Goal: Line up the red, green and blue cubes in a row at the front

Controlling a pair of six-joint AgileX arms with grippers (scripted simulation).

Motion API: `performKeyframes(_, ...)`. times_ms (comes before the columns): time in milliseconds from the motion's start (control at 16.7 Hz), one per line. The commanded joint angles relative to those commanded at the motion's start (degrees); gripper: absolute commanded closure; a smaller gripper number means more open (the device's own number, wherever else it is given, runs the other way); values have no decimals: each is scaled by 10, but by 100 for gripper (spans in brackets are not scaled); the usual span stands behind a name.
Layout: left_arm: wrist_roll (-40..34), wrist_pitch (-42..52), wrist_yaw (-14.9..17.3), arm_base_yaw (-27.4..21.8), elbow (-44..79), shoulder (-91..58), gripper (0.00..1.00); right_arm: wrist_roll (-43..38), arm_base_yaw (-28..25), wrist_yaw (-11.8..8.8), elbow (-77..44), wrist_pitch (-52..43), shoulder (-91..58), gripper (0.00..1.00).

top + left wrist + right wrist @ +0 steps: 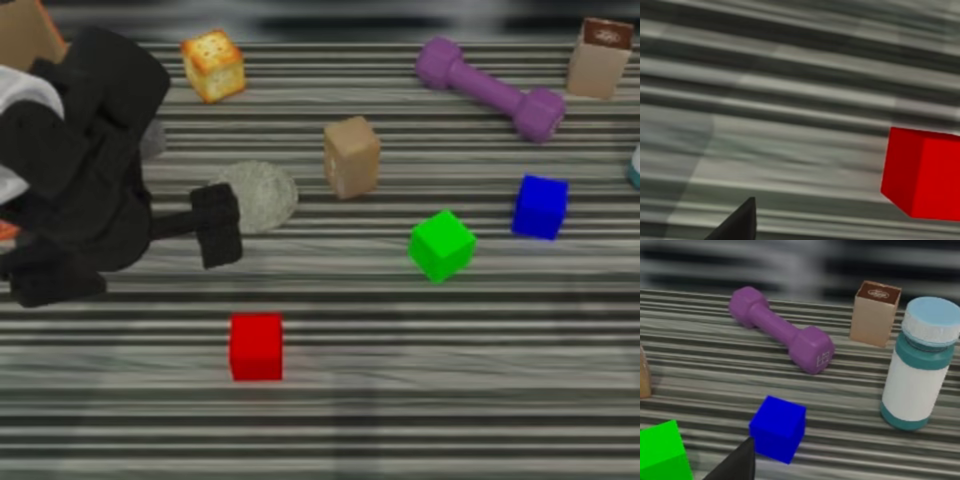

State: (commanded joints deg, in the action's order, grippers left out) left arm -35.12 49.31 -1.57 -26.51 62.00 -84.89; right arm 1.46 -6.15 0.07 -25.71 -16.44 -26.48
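Your left gripper (pixel 217 226) hovers empty; whether its fingers are open, you cannot tell. The glossy red cube (pixel 256 346) lies apart at its five o'clock.

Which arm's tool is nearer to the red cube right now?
Left. The left tool hangs just behind the red cube, slightly toward the table's left. The right tool is out of the top view; its wrist camera shows the blue cube and green cube instead.
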Motion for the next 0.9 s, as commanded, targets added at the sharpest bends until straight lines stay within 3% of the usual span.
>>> performKeyframes(480, 115, -224, -2, 158, -333, 439, 0, 21, -100, -3, -433, -283, -535, 0)
performKeyframes(900, 262, -400, 7, 246, -545, 719, 0, 38, -173, -2, -752, -490, -907, 0)
